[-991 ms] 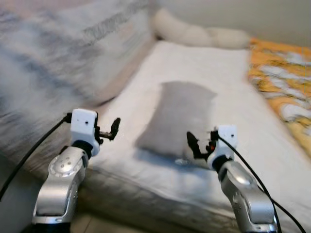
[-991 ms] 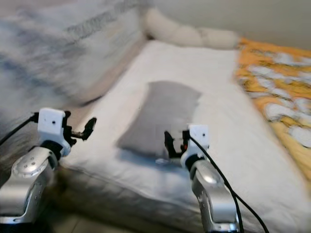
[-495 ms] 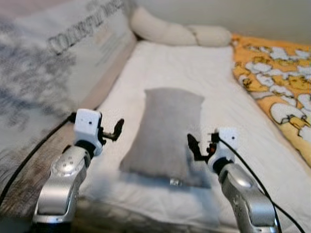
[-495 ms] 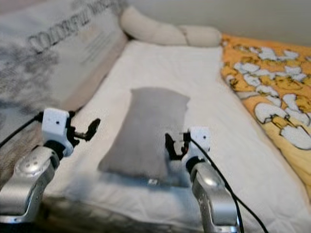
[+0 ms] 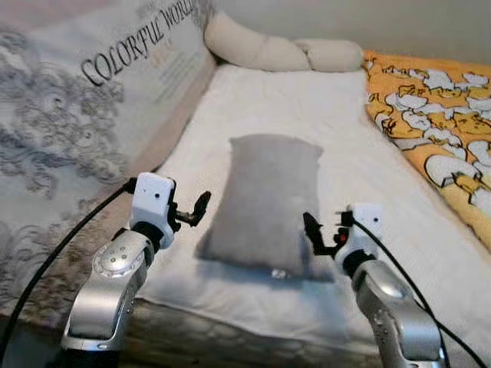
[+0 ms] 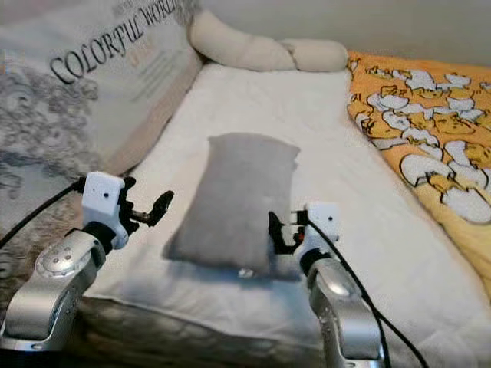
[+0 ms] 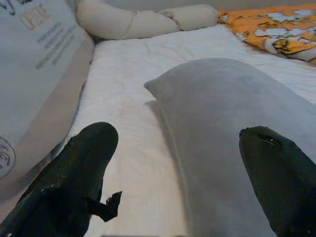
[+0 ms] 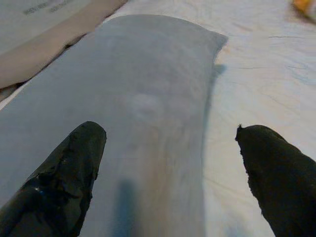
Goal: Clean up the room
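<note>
Two silver arms reach forward over the near edge of a bed [image 5: 330, 130] covered in a white quilted sheet. One grey pillow [image 5: 265, 199] lies lengthwise in the middle of the sheet, its short near edge towards the robot and its far corners pointing to 12 o'clock. It lies flat and free, with nothing on top of it.

Left tool [image 5: 201, 207] hovers at about 9 o'clock from the pillow's near end, just beside its long edge and not touching it. Its two black fingers [image 7: 74, 173] are spread wide, with the pillow's side bulging into the gap between them in the left wrist view. Right tool [image 5: 313, 234] hovers at about 4 o'clock from the pillow's centre, over its near right corner. Its fingers [image 8: 64, 168] are also spread wide, and the grey fabric lies under and between them in the right wrist view.

Judging from this, the step in hand is taking hold of the pillow to tidy it. To do it well, both tools should come down together and close on a good fold of fabric at each side of the near end, so the soft pillow lifts evenly instead of sagging or slipping.

At 12 o'clock a cream bolster [image 5: 280, 52] lies across the head of the bed. At 2 o'clock is an orange patterned blanket [image 5: 430, 100]. At 10 o'clock a large printed cushion [image 5: 84, 115] leans along the bed's left side.
</note>
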Controlling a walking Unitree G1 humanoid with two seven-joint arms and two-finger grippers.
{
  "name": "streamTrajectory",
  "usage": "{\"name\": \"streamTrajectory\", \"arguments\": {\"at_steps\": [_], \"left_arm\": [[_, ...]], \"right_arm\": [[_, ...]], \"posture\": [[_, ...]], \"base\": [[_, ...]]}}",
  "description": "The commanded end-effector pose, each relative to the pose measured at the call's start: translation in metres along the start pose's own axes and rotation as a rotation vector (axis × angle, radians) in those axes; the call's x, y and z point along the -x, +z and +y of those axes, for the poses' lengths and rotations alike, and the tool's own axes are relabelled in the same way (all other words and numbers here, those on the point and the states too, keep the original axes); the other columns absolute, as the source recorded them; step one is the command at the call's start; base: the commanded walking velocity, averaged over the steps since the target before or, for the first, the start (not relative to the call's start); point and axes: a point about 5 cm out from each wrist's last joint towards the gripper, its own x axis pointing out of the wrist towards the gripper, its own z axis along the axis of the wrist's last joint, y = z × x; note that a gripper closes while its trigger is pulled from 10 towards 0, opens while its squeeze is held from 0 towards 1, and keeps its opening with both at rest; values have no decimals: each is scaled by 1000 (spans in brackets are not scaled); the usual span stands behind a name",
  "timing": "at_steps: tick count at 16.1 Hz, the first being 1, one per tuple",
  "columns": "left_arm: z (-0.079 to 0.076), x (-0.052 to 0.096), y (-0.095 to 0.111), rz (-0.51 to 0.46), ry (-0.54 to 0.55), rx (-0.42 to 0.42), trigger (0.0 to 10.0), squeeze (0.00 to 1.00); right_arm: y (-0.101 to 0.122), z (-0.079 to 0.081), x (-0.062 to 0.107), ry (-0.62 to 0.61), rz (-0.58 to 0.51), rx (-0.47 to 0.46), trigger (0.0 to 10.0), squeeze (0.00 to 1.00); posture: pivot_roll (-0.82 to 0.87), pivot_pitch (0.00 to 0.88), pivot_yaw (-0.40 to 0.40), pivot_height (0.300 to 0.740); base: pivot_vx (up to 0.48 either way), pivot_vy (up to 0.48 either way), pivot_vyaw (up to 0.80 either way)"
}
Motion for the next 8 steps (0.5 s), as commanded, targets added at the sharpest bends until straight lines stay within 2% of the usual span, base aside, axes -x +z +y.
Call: {"name": "streamTrajectory", "arguments": {"at_steps": [1,6,8], "left_arm": [[1,-1,1,7,-1,-9,10000,0],[1,-3,1,10,-11,-15,10000,0],[-1,-3,4,1,-18,-48,10000,0]], "right_arm": [[3,1,0,-1,-13,-10,10000,0],[3,0,0,-7,-16,-16,10000,0],[3,0,0,-9,-16,-16,10000,0]], "posture": [[0,0,17,740],[-2,0,22,740],[-3,0,23,740]], "base": [[0,416,0],[0,426,0],[0,137,0]]}}
